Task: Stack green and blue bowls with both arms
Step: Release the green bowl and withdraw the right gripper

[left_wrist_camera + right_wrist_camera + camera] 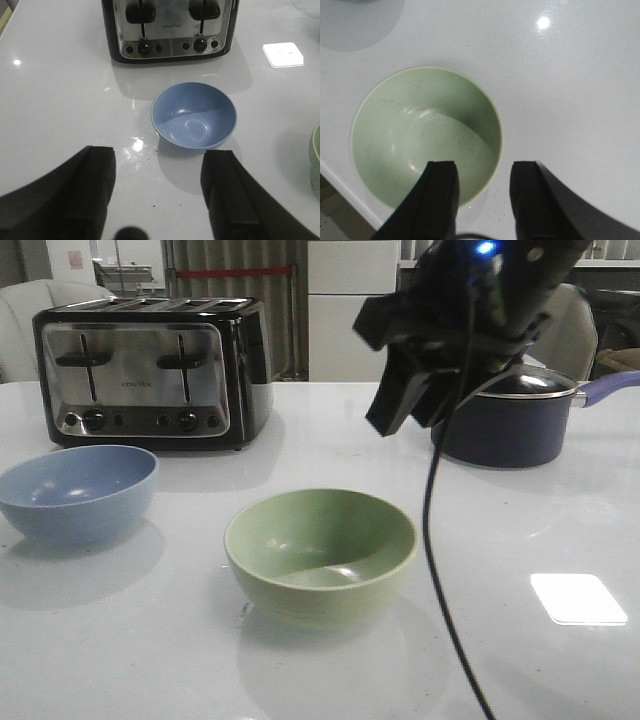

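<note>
**Two bowls on worktop, both end effectors empty**

- Green bowl [320, 555]: pale sage, upright, near centre of white worktop [560, 530], front view. Empty inside. Nothing touching it
- Blue bowl [78, 492]: pale powder blue, upright, to the left of green bowl and apart from it, just in front of toaster. Empty; not stacked w/ green
- Right end effector [482, 200]: fingers apart, holding nothing. In right wrist view one finger [440, 200] shows over the green bowl's [425, 137] interior, the other over bare worktop just outside the rim, so the rim's near edge falls in the gap. In front view the right arm [460, 330] hangs raised above the worktop, up and to the right of the green bowl, no contact w/ it; dark cable [440, 540] trails down from it past the bowl's right side
- Left end effector [157, 195]: fingers wide apart, empty. Left wrist view shows it clear of the blue bowl [194, 116], which sits beyond the fingertips, roughly in line w/ the gap. Not seen in front view
- Toaster [150, 370]: black/chrome, 4 slots, levers up, back left of worktop, behind blue bowl
- Saucepan [510, 420]: dark navy, lid on, pale handle pointing right; back right, partly hidden by right arm
- Bright square of light [578, 598] reflected on worktop, front right
</note>
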`<state>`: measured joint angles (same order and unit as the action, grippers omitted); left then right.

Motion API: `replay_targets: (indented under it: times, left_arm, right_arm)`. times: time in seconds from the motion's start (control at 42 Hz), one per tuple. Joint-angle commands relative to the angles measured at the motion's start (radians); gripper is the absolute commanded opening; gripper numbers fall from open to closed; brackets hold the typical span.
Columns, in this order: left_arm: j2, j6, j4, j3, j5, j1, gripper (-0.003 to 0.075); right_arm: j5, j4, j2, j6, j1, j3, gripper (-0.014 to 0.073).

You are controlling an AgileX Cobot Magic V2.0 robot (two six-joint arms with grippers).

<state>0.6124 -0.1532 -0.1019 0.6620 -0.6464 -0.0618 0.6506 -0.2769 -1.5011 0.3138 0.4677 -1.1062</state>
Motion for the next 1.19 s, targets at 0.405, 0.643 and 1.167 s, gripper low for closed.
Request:
replay_targets:
  times: [0.405,0.643,1.167]
  left_arm:
    - [0.021,0.000,-0.016,0.038,0.080,-0.003,0.0433]
    - [0.203,0.000,-0.005,0.139,-0.040,-0.029,0.0434]
    - [0.811,0.012,0.049,0.396,-0.020,-0.029,0.0573]
  right_arm:
    - [0.014,0.033,0.602,0.001,0.003,0.350,0.0374]
    - [0.035,-0.002,0.709,0.001,0.003,0.364,0.0374]
    - [0.049,-0.012,0.718,0.001,0.003,0.364,0.0374]
